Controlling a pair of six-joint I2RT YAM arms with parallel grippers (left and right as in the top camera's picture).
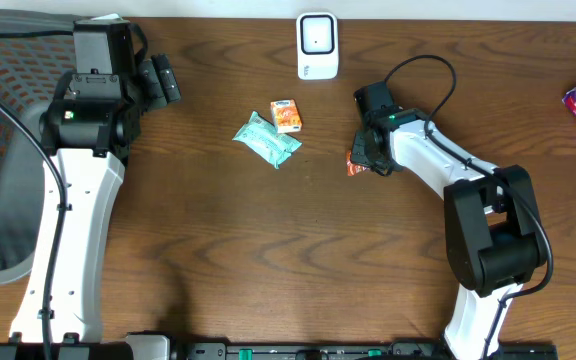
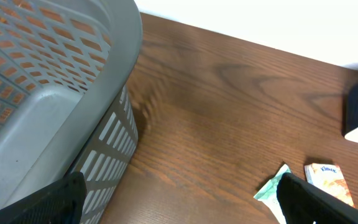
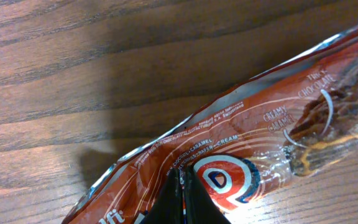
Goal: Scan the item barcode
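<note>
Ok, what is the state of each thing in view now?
left end effector: open, empty.
right end effector: shut, tips on the candy bar.
candy bar: lying flat.
basket: upright, nothing seen inside.
green packet: lying flat, untouched.
orange tissue pack: lying flat, untouched.
scanner: untouched, no item held to it.

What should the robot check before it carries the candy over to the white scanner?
1. Right fingers shut on the candy wrapper: ok, pinched near the logo.
2. Wrapper lifted off the table: cannot tell.
3. Barcode showing: cannot tell, only the logo side is seen.
4. Way to the scanner free: ok, bare wood lies between; the tissue pack and small orange box sit off to the side.
5. Left fingers out of the way: ok, open beside the basket.
</note>
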